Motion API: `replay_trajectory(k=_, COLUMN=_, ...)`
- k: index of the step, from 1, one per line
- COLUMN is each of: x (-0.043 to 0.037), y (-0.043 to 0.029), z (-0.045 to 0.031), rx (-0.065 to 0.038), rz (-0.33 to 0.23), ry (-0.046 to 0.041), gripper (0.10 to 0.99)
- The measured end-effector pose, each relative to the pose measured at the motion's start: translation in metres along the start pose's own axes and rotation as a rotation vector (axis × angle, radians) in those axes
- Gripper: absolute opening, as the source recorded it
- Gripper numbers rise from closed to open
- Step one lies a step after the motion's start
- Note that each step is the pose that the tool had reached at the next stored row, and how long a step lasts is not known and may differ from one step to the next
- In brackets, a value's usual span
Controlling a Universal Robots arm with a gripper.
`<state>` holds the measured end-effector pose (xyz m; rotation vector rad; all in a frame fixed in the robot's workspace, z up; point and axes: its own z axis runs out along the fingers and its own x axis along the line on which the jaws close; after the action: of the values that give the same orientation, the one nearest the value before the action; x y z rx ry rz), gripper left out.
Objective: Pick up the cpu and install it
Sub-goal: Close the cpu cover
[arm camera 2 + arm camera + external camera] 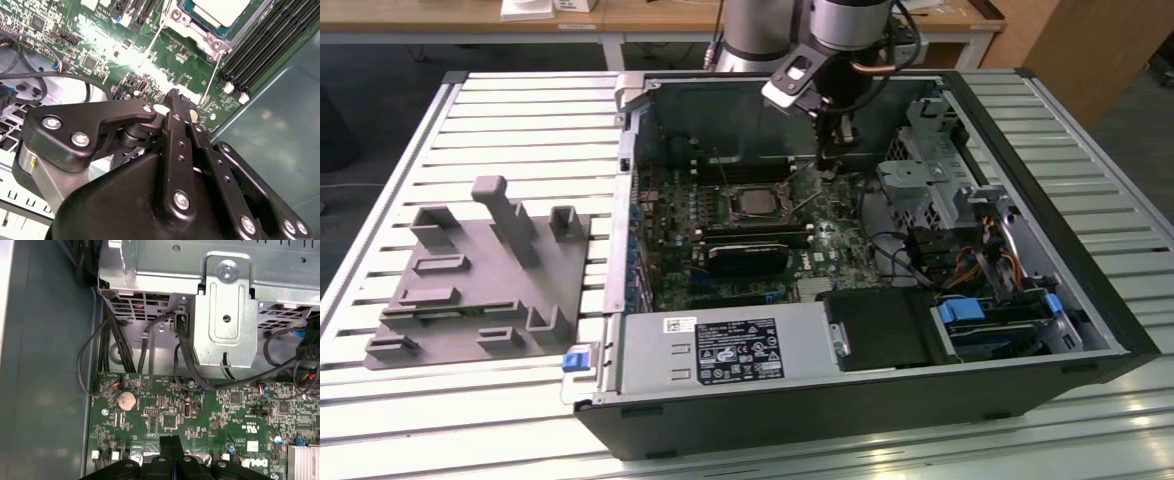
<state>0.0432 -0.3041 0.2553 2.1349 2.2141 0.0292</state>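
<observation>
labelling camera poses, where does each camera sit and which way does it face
Exterior view: off the arm, high, looking down into the open computer case; the arm reaches in.
Second wrist view: behind the jaws, looking along them at the motherboard and the cpu in its socket; shut jaws show.
First wrist view: on the arm, facing the motherboard's edge and a drive cage; jaw tips show.
Shared: both wrist views show motherboard and jaws; exterior and second wrist show the cpu.
</observation>
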Motion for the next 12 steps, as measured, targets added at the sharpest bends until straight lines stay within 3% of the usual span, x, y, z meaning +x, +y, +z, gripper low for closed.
replay_trajectory(k=12, x=0.0026, y=0.0108, z=0.0060, rx=0.002, rz=0.000, ry=-0.0054, gripper=0.106)
